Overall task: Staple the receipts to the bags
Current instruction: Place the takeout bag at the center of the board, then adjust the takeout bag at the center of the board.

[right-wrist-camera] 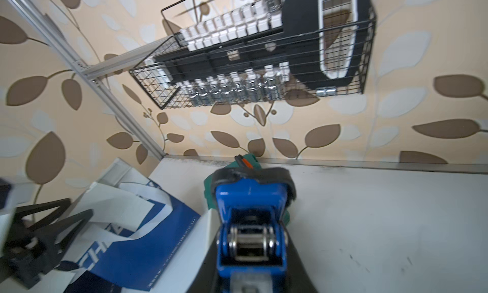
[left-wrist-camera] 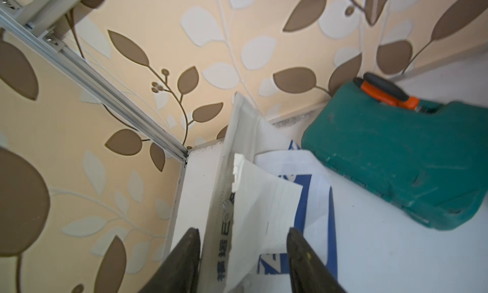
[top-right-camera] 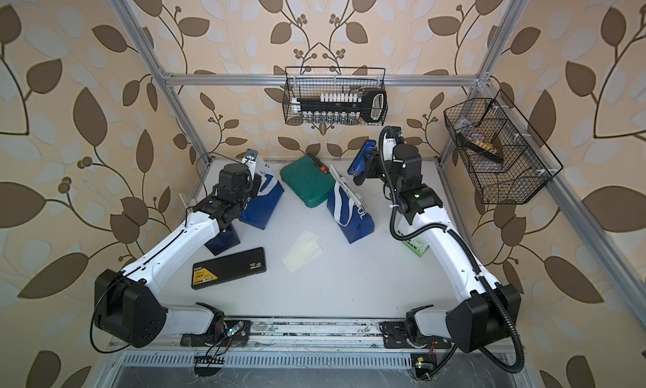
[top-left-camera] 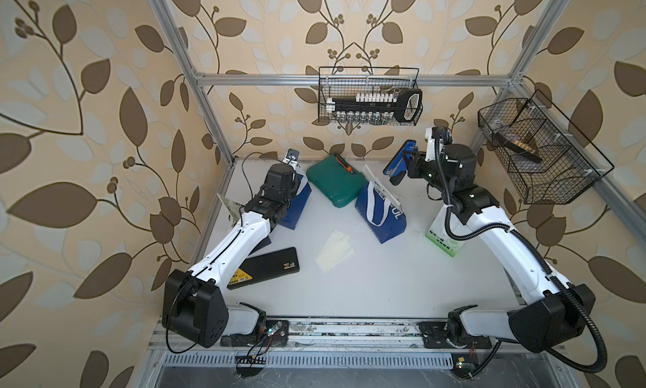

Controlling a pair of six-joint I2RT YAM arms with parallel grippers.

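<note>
White table: your left hand stood spread around receipt and bag, right hand pinched stapler. You needed their edges aligned first.

Navy & white on 3 bags; green & white on 4th bag. receipts pale cream. pouch dk green, orange trim. case black, yellow label. stapler blue. wallpaper beige, brown leaves.

I read only white letters ending in "UL" on the middle blue bag; the yellow label on the black case was too small for me to make out
</note>
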